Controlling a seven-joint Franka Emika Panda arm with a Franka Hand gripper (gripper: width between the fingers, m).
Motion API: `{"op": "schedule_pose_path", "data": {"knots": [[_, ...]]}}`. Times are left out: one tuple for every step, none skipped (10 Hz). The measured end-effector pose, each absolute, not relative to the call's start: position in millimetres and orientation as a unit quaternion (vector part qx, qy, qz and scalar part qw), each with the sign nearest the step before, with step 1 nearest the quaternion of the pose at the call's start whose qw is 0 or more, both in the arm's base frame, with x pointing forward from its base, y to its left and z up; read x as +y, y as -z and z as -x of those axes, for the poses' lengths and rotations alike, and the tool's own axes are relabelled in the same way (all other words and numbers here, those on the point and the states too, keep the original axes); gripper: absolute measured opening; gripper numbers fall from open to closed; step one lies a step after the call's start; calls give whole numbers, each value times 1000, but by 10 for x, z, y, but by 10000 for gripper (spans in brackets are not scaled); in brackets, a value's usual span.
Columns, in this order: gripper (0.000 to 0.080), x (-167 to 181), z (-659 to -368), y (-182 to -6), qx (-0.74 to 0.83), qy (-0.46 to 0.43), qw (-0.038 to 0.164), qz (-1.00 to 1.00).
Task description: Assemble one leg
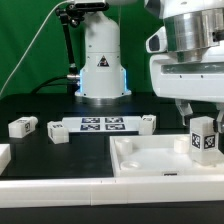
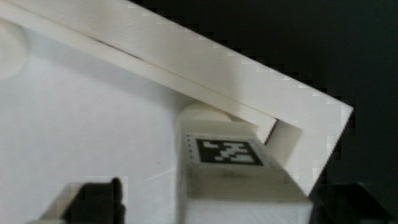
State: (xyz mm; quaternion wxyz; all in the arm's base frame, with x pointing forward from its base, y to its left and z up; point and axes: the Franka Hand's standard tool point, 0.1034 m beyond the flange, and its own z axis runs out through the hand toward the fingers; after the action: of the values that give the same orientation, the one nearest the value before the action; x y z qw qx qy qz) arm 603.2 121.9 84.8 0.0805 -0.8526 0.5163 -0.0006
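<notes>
We see the tool [image 2: 222, 203] spread wide, dark fingers either side of the leg [image 1: 204, 137] — a small white plastic block, tagged — upright in a corner of the smooth rimmed panel [image 1: 150, 160].

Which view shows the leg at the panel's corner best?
The exterior view: the leg stands whole and upright at the corner of the panel, tag facing the camera. The wrist view shows only its tagged face in that corner, blurred.

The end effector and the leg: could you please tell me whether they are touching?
Apart. The wrist view shows the leg standing between the fingers of the end effector, with a visible gap on the left side.
</notes>
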Motion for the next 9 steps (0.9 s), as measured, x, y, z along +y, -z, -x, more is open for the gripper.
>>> {"op": "schedule_pose_path", "data": {"knots": [[587, 1217, -6048, -859, 493, 3, 81, 866], [638, 1218, -6046, -857, 426, 10, 79, 901], [646, 1273, -6040, -860, 389, 13, 77, 918], [646, 1289, -6038, -858, 310, 21, 72, 948], [649, 1288, -6037, -847, 241, 23, 62, 968], [649, 1274, -6053, -837, 184, 24, 54, 981], [649, 1254, -6067, -836, 104, 31, 42, 993], [649, 1238, -6069, -831, 68, 32, 40, 996], [649, 1206, -6071, -820, 9, 34, 33, 999]]}}
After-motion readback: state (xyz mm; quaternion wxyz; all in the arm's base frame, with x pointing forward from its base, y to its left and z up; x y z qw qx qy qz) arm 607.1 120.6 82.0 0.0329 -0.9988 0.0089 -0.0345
